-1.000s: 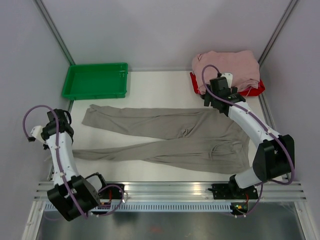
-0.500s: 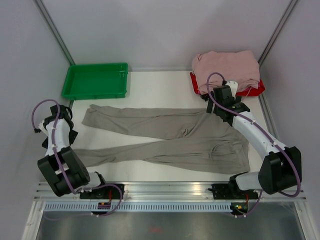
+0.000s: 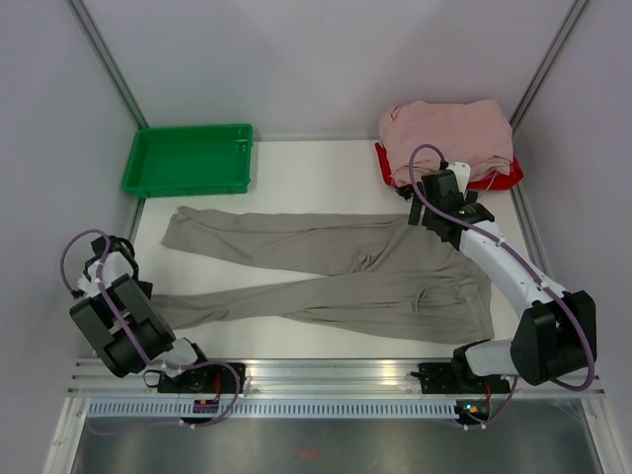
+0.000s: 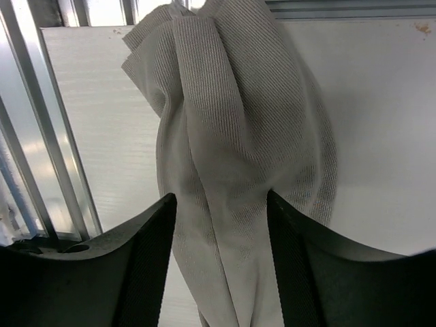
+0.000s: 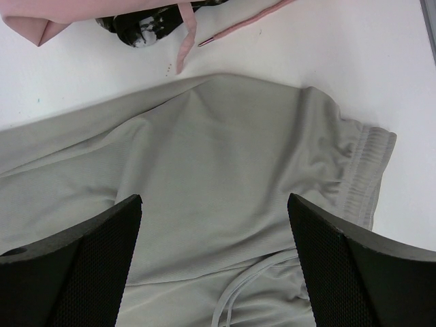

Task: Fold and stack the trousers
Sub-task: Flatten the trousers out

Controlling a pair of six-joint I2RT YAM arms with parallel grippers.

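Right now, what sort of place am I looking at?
Probably a robotics lab test cell: a left arm and right arm bolted to a white table, plain walls on an aluminium frame, and trousers spread out as practice material.

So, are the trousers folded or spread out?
Spread out: the trousers lie flat with both legs at full length; only one hem is bunched under the part-open left gripper.

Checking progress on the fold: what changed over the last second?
The left end effector dropped back toward the near-left edge and is now part open over the cuff of the trousers. The right end effector shifted slightly toward the near edge, open over the waistband. Trousers lie unmoved.
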